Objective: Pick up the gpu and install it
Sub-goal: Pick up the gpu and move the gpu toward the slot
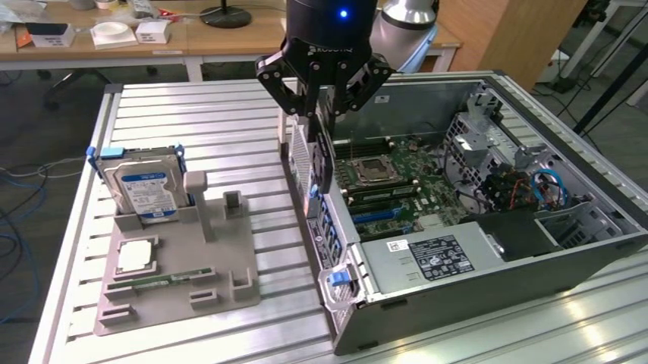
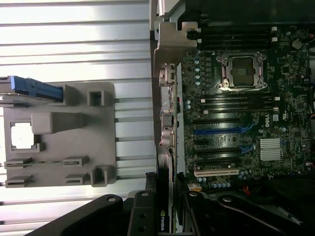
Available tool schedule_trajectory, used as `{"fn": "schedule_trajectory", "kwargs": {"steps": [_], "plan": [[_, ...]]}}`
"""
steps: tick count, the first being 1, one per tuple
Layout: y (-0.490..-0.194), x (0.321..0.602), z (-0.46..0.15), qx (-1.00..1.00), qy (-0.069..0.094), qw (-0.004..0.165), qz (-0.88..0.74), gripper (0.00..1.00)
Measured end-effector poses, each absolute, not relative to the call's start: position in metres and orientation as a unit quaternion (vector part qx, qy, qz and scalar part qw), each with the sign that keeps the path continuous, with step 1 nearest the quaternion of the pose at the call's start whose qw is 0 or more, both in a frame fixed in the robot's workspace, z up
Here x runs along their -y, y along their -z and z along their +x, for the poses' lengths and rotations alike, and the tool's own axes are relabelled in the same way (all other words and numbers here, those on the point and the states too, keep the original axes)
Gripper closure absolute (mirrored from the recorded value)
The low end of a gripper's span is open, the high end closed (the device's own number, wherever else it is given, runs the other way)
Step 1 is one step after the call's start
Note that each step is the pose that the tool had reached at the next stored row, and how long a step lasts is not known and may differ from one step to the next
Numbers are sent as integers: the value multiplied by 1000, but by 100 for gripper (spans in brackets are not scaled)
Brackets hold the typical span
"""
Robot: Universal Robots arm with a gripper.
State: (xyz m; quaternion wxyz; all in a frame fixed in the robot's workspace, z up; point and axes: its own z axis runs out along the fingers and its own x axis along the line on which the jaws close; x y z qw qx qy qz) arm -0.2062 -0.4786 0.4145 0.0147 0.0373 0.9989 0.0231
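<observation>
table [image 1: 202, 129]: ribbed metal top; everything below stands on it
drive [image 1: 148, 187]: far at the exterior view's left; silver, blue-white label, blue rails on its sides; stands upright in the holder's back corner; its blue rail shows in the wrist view [image 2: 34, 88]
chip [image 1: 136, 258]: pale square; lies flat in a recess of the holder, nearer the exterior camera than the drive
stick [image 1: 162, 279]: narrow and green; stands on its long edge in the holder just beside the chip
holder [image 1: 218, 262]: grey block with slots and posts; near the case but apart from it; seen from above in the wrist view [image 2: 74, 142]
gripper [image 1: 324, 114]: black; hangs from above over the case's rear wall; fingers clenched on the gpu, one on each face; seen also in the wrist view [image 2: 170, 211]
gpu [image 1: 322, 152]: thin dark card, held upright, edge-on to the exterior camera; hangs below the fingers just inside the rear wall, over the board; whether its lower edge touches a slot I cannot tell; a green logo on it shows in the wrist view [image 2: 161, 223]
case [image 1: 567, 258]: black tower on its side, open face up
board [image 1: 405, 189]: flat in the case's floor; long slots run across it [image 2: 275, 108]
socket [image 1: 366, 173]: square metal frame on the board [image 2: 242, 71]
supply [image 1: 435, 254]: grey box with a label, in the case's near end
cables [image 1: 547, 189]: blue and red; at the case's right side
</observation>
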Motion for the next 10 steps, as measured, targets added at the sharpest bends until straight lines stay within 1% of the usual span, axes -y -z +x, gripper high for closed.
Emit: {"fn": "schedule_trajectory", "kwargs": {"steps": [10], "plan": [[-415, 479, -204, -999, -23, 15, 37, 74]]}}
